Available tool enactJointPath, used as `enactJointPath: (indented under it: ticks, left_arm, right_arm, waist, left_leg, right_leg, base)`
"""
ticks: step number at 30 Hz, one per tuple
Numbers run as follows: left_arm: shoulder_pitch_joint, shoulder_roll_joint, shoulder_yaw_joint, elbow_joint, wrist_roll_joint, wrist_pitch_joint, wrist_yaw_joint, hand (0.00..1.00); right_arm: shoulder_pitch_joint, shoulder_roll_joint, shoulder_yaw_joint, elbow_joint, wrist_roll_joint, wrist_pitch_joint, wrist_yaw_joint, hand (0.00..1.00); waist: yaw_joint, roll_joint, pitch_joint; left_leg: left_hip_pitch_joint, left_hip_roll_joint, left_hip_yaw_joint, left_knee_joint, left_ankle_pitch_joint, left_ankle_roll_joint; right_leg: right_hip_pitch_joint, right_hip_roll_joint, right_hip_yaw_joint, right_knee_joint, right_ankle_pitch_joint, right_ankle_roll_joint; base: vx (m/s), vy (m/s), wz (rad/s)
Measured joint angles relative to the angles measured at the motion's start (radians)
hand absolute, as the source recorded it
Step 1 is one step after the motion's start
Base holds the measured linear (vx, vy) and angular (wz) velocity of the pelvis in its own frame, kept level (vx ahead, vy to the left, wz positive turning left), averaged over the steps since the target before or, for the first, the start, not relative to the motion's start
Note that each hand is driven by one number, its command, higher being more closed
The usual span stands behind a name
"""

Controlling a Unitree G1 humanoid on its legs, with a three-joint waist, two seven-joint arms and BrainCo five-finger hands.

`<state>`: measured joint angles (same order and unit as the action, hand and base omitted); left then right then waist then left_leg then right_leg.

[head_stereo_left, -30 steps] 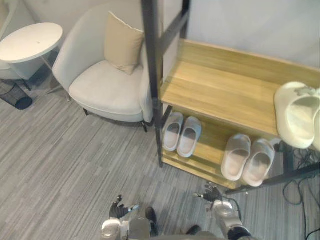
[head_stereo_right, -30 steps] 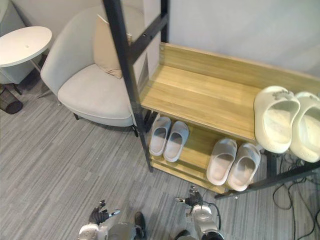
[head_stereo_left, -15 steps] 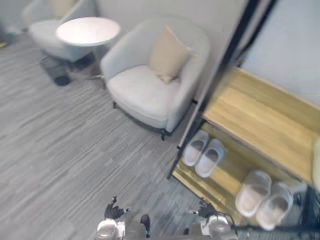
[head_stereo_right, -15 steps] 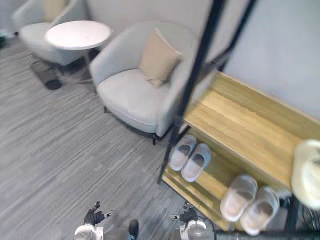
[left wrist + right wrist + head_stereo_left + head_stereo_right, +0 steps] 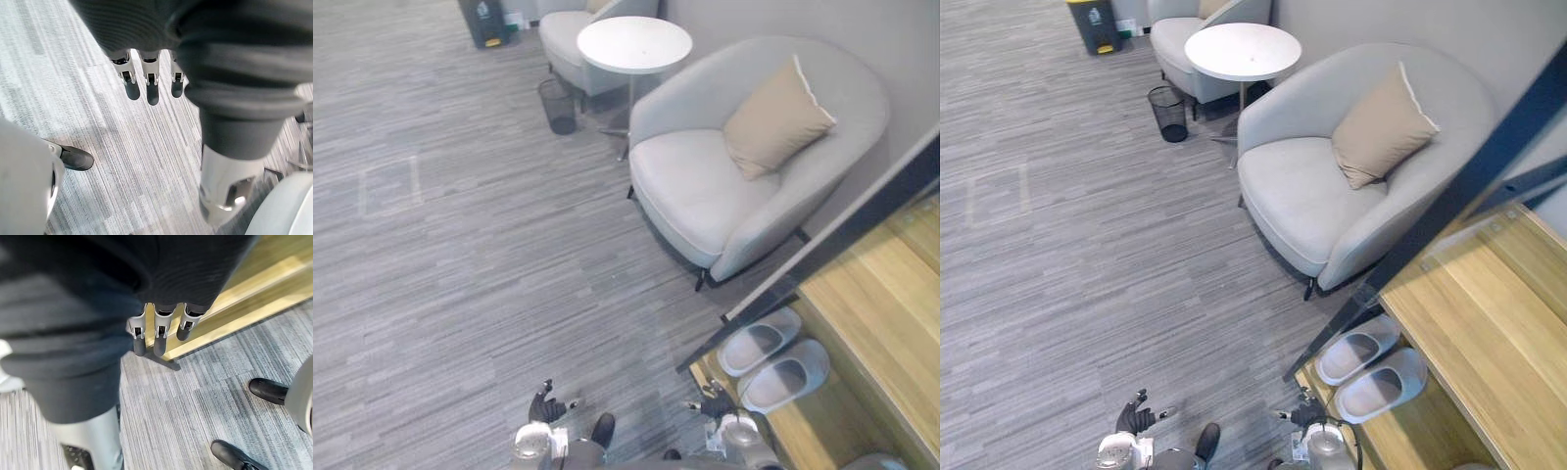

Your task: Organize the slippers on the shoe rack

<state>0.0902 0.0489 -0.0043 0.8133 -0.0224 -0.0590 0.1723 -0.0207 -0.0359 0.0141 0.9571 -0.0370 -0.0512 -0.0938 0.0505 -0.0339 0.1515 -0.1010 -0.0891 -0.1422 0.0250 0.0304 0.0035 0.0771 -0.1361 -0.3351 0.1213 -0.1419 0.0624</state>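
While my left hand (image 5: 544, 407) and right hand (image 5: 715, 405) hang low over the floor, fingers straight and holding nothing, the grey slippers (image 5: 783, 375) sit side by side on the lower shelf of the shoe rack (image 5: 865, 315). They look light, soft and foamy; I would pinch the strap or heel rim

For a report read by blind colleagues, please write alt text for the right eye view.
A pair of pale slippers sits side by side on the lower shelf of a wooden shoe rack at lower right. Beside the rack stands a grey armchair with a beige cushion. The robot's left hand and right hand hang empty above the floor.
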Motion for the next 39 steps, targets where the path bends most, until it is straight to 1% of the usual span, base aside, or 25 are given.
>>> enactJointPath:
  ticks: [1, 2, 3, 4, 6, 7, 8, 11, 13, 14, 15, 16, 17, 19, 21, 22, 24, 27, 29, 30, 32, 33, 34, 37, 39]
  left_arm:
    - [0.000, -0.001, 0.000, 0.000, 0.000, 0.000, 0.000, 0.00]
    - [-0.007, -0.005, 0.001, 0.000, 0.000, 0.001, 0.000, 0.00]
    - [-0.011, -0.007, 0.007, 0.001, 0.000, 0.001, 0.000, 0.00]
    - [-0.010, -0.011, 0.009, 0.001, 0.000, 0.002, 0.000, 0.00]
    - [-0.021, -0.035, 0.022, 0.004, 0.001, 0.002, 0.000, 0.00]
    - [-0.022, -0.045, 0.024, 0.004, 0.001, 0.002, 0.000, 0.00]
    - [-0.023, -0.045, 0.027, 0.009, 0.001, 0.002, 0.000, 0.00]
    - [-0.018, -0.023, 0.027, 0.024, 0.000, 0.001, 0.000, 0.00]
    - [-0.014, -0.021, 0.028, 0.025, 0.001, 0.002, 0.000, 0.00]
    - [-0.005, -0.010, 0.027, 0.024, 0.001, 0.002, 0.000, 0.00]
    - [-0.002, -0.004, 0.026, 0.025, 0.001, 0.003, 0.000, 0.00]
    - [0.001, 0.004, 0.025, 0.027, 0.001, 0.007, 0.000, 0.00]
    - [0.001, 0.010, 0.025, 0.038, 0.000, 0.007, 0.001, 0.00]
    - [0.006, 0.010, 0.027, 0.046, 0.000, 0.008, 0.001, 0.00]
    - [-0.004, 0.009, 0.026, 0.046, 0.000, 0.007, 0.001, 0.00]
    - [-0.009, 0.008, 0.026, 0.046, 0.000, 0.006, 0.001, 0.00]
    - [-0.013, 0.009, 0.027, 0.047, 0.000, 0.006, 0.001, 0.00]
    - [-0.002, 0.009, 0.034, 0.050, 0.000, 0.004, 0.001, 0.00]
    - [0.012, -0.010, 0.063, 0.054, 0.000, 0.002, 0.001, 0.00]
    - [0.011, -0.015, 0.072, 0.058, 0.000, 0.001, 0.002, 0.00]
    - [0.003, -0.025, 0.119, 0.052, -0.001, 0.000, 0.001, 0.00]
    - [0.005, -0.028, 0.143, 0.040, -0.002, 0.000, 0.001, 0.00]
    - [0.014, -0.024, 0.159, 0.019, -0.013, -0.002, 0.002, 0.00]
    - [0.000, -0.023, 0.176, -0.009, -0.019, -0.004, 0.001, 0.00]
    - [-0.014, -0.023, 0.187, -0.023, -0.021, -0.006, 0.001, 0.00]
  right_arm:
    - [0.000, 0.000, 0.000, 0.000, 0.000, 0.000, 0.000, 0.00]
    - [-0.001, 0.003, 0.001, -0.001, 0.000, 0.001, -0.004, 0.00]
    - [-0.010, 0.009, 0.004, -0.007, 0.000, 0.001, -0.004, 0.00]
    - [-0.009, 0.006, 0.009, -0.007, 0.000, 0.002, -0.004, 0.00]
    - [-0.010, 0.012, 0.021, -0.009, 0.000, 0.001, -0.005, 0.00]
    - [-0.009, 0.011, 0.023, -0.011, 0.000, 0.002, -0.004, 0.00]
    - [-0.007, 0.010, 0.028, -0.010, 0.000, 0.004, -0.003, 0.00]
    - [-0.007, 0.038, 0.029, -0.010, -0.002, 0.007, 0.008, 0.00]
    - [-0.019, 0.039, 0.031, -0.007, -0.004, 0.009, 0.012, 0.00]
    - [-0.024, 0.038, 0.041, -0.007, -0.004, 0.011, 0.014, 0.00]
    - [-0.026, 0.038, 0.042, -0.008, -0.005, 0.010, 0.015, 0.00]
    - [-0.023, 0.037, 0.041, -0.008, -0.005, 0.010, 0.016, 0.00]
    - [-0.017, 0.033, 0.042, -0.011, -0.005, 0.012, 0.016, 0.00]
    - [-0.002, 0.028, 0.049, -0.011, -0.005, 0.012, 0.016, 0.00]
    - [-0.004, 0.024, 0.055, -0.042, -0.004, 0.009, 0.015, 0.00]
    - [-0.007, 0.024, 0.060, -0.041, -0.004, 0.009, 0.015, 0.00]
    - [-0.010, 0.028, 0.067, -0.041, -0.004, 0.007, 0.015, 0.00]
    - [0.000, 0.029, 0.067, -0.039, -0.004, 0.006, 0.015, 0.00]
    - [-0.010, 0.011, 0.067, -0.039, -0.004, 0.007, 0.015, 0.00]
    - [-0.019, 0.014, 0.066, -0.038, -0.004, 0.008, 0.015, 0.00]
    - [-0.028, 0.007, 0.071, -0.039, -0.002, 0.009, 0.015, 0.00]
    - [-0.023, 0.005, 0.076, -0.038, -0.001, 0.014, 0.013, 0.00]
    - [-0.021, 0.007, 0.080, -0.038, 0.000, 0.014, 0.011, 0.00]
    - [-0.034, 0.000, 0.078, -0.038, 0.000, 0.012, 0.007, 0.00]
    - [-0.050, -0.003, 0.066, -0.038, 0.000, 0.012, 0.006, 0.00]
  waist:
    - [-0.001, 0.002, 0.000]
    - [-0.008, 0.016, 0.009]
    - [-0.006, 0.020, 0.015]
    - [-0.007, 0.025, 0.018]
    - [-0.014, 0.008, 0.017]
    - [-0.017, 0.024, 0.015]
    - [-0.018, 0.032, 0.022]
    - [-0.017, 0.005, 0.024]
    - [-0.013, 0.008, 0.026]
    - [-0.010, 0.010, 0.027]
    - [-0.012, 0.012, 0.029]
    - [-0.022, 0.012, 0.030]
    - [-0.031, 0.020, 0.037]
    - [-0.039, 0.022, 0.038]
    - [-0.048, 0.031, 0.044]
    - [-0.050, 0.032, 0.046]
    - [-0.050, 0.011, 0.058]
    - [-0.051, -0.013, 0.049]
    - [-0.050, 0.037, 0.040]
    - [-0.050, 0.043, 0.042]
    - [-0.047, 0.062, 0.069]
    - [-0.037, 0.069, 0.082]
    - [-0.015, 0.058, 0.092]
    - [-0.006, 0.035, 0.099]
    - [0.007, 0.018, 0.109]
  left_leg:
    - [-0.002, 0.005, 0.018, 0.003, -0.007, 0.007]
    - [-0.038, 0.065, 0.239, 0.087, -0.078, 0.036]
    - [-0.067, 0.118, 0.386, 0.158, -0.123, 0.038]
    - [-0.072, 0.150, 0.507, 0.198, -0.160, 0.056]
    - [-0.066, 0.169, 0.675, 0.230, -0.192, 0.091]
    - [-0.069, 0.212, 0.759, 0.276, -0.211, 0.092]
    - [-0.067, 0.188, 0.726, 0.271, -0.204, 0.050]
    - [0.009, 0.066, 0.620, 0.115, -0.150, 0.074]
    - [0.029, 0.061, 0.596, 0.104, -0.159, 0.071]
    - [0.060, 0.060, 0.562, 0.088, -0.162, 0.072]
    - [0.074, 0.060, 0.544, 0.081, -0.162, 0.072]
    - [0.100, 0.063, 0.502, 0.070, -0.164, 0.069]
    - [0.144, 0.067, 0.456, 0.046, -0.159, 0.071]
    - [0.185, 0.075, 0.416, 0.030, -0.159, 0.066]
    - [0.213, 0.093, 0.355, 0.019, -0.171, 0.046]
    - [0.218, 0.097, 0.336, 0.015, -0.174, 0.040]
    - [0.259, 0.089, 0.281, 0.010, -0.202, -0.001]
    - [0.289, 0.082, 0.207, 0.046, -0.272, -0.033]
    - [0.261, 0.150, 0.186, 0.143, -0.333, -0.074]
    - [0.195, 0.176, 0.197, 0.267, -0.338, -0.082]
    - [0.039, 0.259, 0.257, 0.649, -0.309, -0.122]
    - [-0.016, 0.322, 0.310, 0.842, -0.309, -0.120]
    - [-0.067, 0.360, 0.362, 0.953, -0.317, -0.103]
    - [-0.185, 0.355, 0.421, 0.883, -0.324, -0.091]
    - [-0.245, 0.306, 0.463, 0.656, -0.307, -0.065]
  right_leg:
    - [0.000, 0.001, -0.002, 0.000, 0.000, 0.000]
    - [0.012, 0.009, -0.032, 0.004, -0.013, -0.003]
    - [0.014, 0.009, -0.052, 0.015, -0.021, -0.003]
    - [0.021, 0.006, -0.080, 0.019, -0.029, 0.007]
    - [0.030, -0.048, -0.149, -0.003, -0.055, 0.020]
    - [0.032, -0.055, -0.181, 0.016, -0.060, 0.027]
    - [0.046, -0.064, -0.192, 0.036, -0.073, 0.045]
    - [0.099, -0.108, -0.203, 0.062, -0.042, 0.039]
    - [0.072, -0.135, -0.197, 0.185, -0.042, 0.040]
    - [-0.002, -0.183, -0.181, 0.405, -0.021, 0.032]
    - [-0.033, -0.191, -0.162, 0.489, -0.028, 0.022]
    - [-0.082, -0.173, -0.115, 0.584, -0.063, 0.010]
    - [-0.132, -0.131, -0.063, 0.617, -0.114, 0.024]
    - [-0.186, -0.100, -0.056, 0.575, -0.145, 0.014]
    - [-0.290, -0.035, -0.011, 0.389, -0.117, 0.018]
    - [-0.309, -0.016, 0.014, 0.325, -0.088, 0.020]
    - [-0.322, 0.016, 0.112, 0.111, 0.052, 0.015]
    - [-0.322, 0.011, 0.154, 0.129, 0.158, -0.043]
    - [-0.320, 0.055, 0.111, 0.175, 0.072, -0.050]
    - [-0.309, 0.065, 0.094, 0.167, 0.054, -0.061]
    - [-0.202, 0.104, 0.061, 0.090, 0.050, -0.082]
    - [-0.125, 0.135, 0.058, 0.047, 0.037, -0.100]
    - [-0.054, 0.142, 0.052, 0.019, 0.012, -0.121]
    - [0.030, 0.134, 0.048, -0.032, -0.008, -0.107]
    - [0.067, 0.113, 0.039, -0.067, -0.015, -0.094]
  base:
    - [-0.06, 0.096, 0.72]
    - [-0.07, 0.047, 0.46]
    - [-0.07, 0.043, 0.70]
    - [-0.02, 0.026, 0.70]
    - [0.06, 0.105, 0.82]
    - [0.09, 0.154, 1.05]
    - [0.09, 0.154, 1.06]
    - [0.13, 0.187, 1.14]
    - [0.16, 0.177, 0.63]
    - [0.12, 0.154, 0.50]
    - [0.20, 0.180, 0.71]
    - [0.23, 0.067, 1.03]
    - [0.34, 0.057, 1.31]
    - [0.21, -0.014, 0.86]
    - [0.25, -0.064, 0.75]
    - [0.26, -0.109, 0.87]
    - [0.31, -0.195, 0.88]
    - [0.38, -0.288, 0.82]
    - [0.45, -0.317, 0.50]
    - [0.48, -0.305, 0.49]
    - [0.47, -0.289, 0.36]
    - [0.54, -0.238, -0.07]
    - [0.52, -0.202, -0.13]
    - [0.41, -0.071, 0.00]
    - [0.51, 0.056, -0.01]
